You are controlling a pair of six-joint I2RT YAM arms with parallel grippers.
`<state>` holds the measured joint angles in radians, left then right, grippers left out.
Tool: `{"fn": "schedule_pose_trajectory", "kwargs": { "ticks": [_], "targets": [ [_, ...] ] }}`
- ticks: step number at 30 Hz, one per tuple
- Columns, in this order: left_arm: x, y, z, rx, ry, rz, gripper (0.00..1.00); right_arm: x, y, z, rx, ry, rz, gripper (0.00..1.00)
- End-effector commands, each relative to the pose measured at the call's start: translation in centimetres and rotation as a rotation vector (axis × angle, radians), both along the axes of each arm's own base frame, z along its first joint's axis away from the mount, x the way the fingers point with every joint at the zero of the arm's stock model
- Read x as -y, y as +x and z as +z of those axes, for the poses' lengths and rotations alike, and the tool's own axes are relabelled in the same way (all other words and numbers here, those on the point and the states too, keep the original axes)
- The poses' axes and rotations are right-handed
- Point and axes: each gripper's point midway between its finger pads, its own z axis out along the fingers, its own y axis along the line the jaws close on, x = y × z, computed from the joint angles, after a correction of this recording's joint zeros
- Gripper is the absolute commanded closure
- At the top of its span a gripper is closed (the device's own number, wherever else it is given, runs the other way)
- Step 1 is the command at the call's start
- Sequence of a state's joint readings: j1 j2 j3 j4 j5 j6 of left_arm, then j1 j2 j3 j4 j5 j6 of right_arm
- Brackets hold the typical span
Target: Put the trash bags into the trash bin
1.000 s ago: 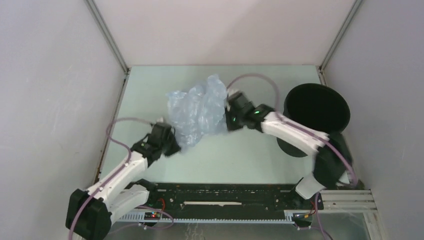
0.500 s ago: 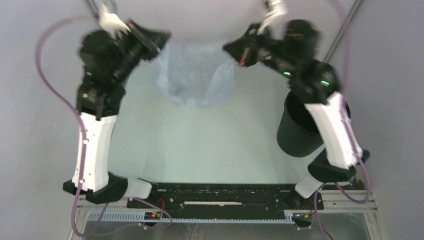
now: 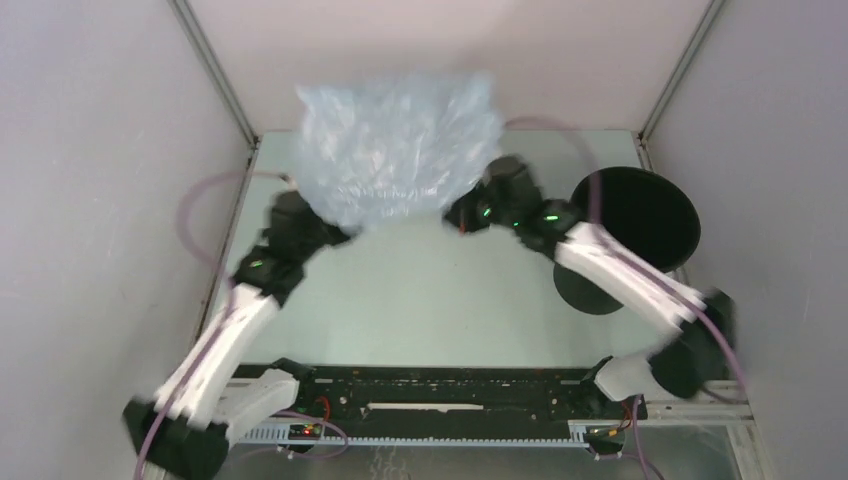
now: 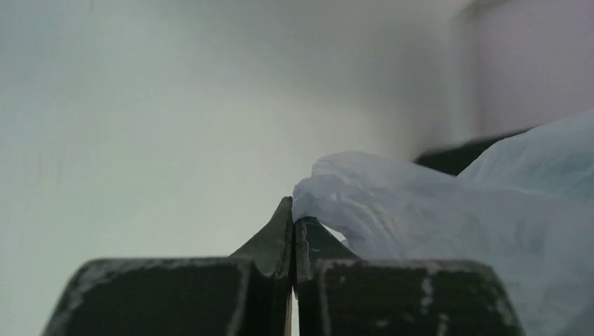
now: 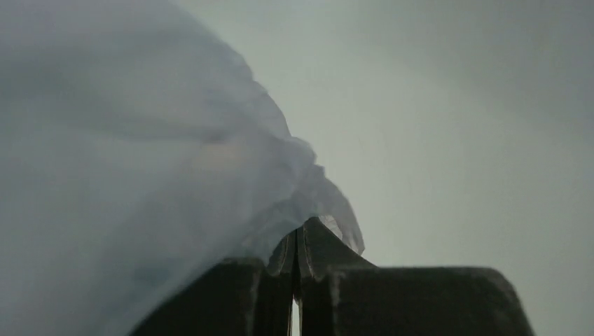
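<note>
The trash bag (image 3: 395,150) is a pale blue-grey filmy sheet, puffed up in the air over the back of the table between both arms. My left gripper (image 3: 338,235) is shut on its lower left edge and my right gripper (image 3: 458,218) on its lower right edge. In the left wrist view the shut gripper (image 4: 293,220) pinches the bag (image 4: 420,210), which spreads to the right. In the right wrist view the shut gripper (image 5: 300,234) holds the film (image 5: 140,175), which fills the left side. The black trash bin (image 3: 640,225) stands upright at the right, behind the right arm and apart from the bag.
Metal frame posts (image 3: 215,75) and pale walls close in the pale green table (image 3: 420,300) at the back and sides. A black rail (image 3: 440,385) runs along the near edge between the arm bases. Purple cables (image 3: 200,200) loop off both arms.
Half a second ago both arms were raised high and wide with the bag hanging open below them. They have since swung down and inward, and the bag has ballooned upward above the grippers.
</note>
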<state>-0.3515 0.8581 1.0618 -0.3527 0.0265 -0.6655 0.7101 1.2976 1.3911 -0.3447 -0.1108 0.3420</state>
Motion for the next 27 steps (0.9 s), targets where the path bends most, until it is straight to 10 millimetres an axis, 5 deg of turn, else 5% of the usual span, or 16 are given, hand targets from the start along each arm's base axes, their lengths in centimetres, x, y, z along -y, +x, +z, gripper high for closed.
{"fn": "schedule_pose_trajectory", "kwargs": {
  "ticks": [1, 3, 5, 8, 10, 11, 13, 15, 16, 18, 20, 21, 23, 25, 27],
  "targets": [
    [1.8, -3.6, -15.2, -0.403, -0.01, -0.095, 1.0, 1.5, -6.7, -17.4, -0.518, -0.324, 0.078, 1.0],
    [1.4, -4.1, -14.0, -0.343, -0.061, -0.071, 1.0, 1.2, -7.4, -16.6, -0.511, -0.285, 0.09, 1.0],
    [1.0, -3.9, -11.7, -0.299, -0.077, -0.053, 1.0, 0.6, -6.4, -13.5, -0.462, -0.176, 0.086, 1.0],
    [1.3, -2.2, -4.5, -0.214, -0.117, -0.069, 1.0, 0.8, -3.3, -7.1, -0.39, -0.022, 0.052, 1.0],
    [2.0, -0.6, 2.7, -0.121, -0.14, -0.12, 1.0, 1.4, -0.8, -1.9, -0.333, 0.025, 0.023, 1.0],
    [2.3, -0.3, 7.9, -0.04, -0.149, -0.148, 1.0, 1.6, 0.1, 3.8, -0.242, 0.071, 0.025, 1.0],
    [2.6, -0.4, 17.6, 0.142, -0.156, -0.187, 1.0, 2.2, 0.3, 11.6, -0.109, 0.118, 0.023, 1.0],
    [1.8, -3.2, 26.8, 0.366, -0.174, -0.199, 1.0, 3.2, -1.3, 19.6, 0.065, 0.194, 0.022, 1.0],
    [1.0, -5.1, 30.3, 0.466, -0.18, -0.192, 1.0, 3.9, -2.8, 23.0, 0.161, 0.234, 0.024, 1.0],
    [0.0, -7.8, 33.2, 0.577, -0.176, -0.177, 1.0, 5.3, -5.8, 27.2, 0.327, 0.284, 0.01, 1.0],
    [-0.4, -8.0, 31.5, 0.572, -0.159, -0.163, 1.0, 5.5, -6.7, 26.6, 0.398, 0.291, -0.009, 1.0],
    [-0.2, -6.5, 28.1, 0.491, -0.147, -0.141, 1.0, 5.7, -6.8, 25.2, 0.402, 0.318, -0.025, 1.0],
    [0.1, -4.0, 19.4, 0.291, -0.132, -0.108, 1.0, 5.8, -5.3, 19.1, 0.296, 0.355, -0.079, 1.0],
    [1.1, -2.2, 8.0, 0.038, -0.112, -0.116, 1.0, 5.2, -3.6, 9.3, 0.086, 0.296, -0.099, 1.0],
    [1.9, -2.4, -4.3, -0.223, -0.086, -0.142, 1.0, 4.5, -3.4, -2.6, -0.206, 0.125, -0.093, 1.0]
  ]
}}
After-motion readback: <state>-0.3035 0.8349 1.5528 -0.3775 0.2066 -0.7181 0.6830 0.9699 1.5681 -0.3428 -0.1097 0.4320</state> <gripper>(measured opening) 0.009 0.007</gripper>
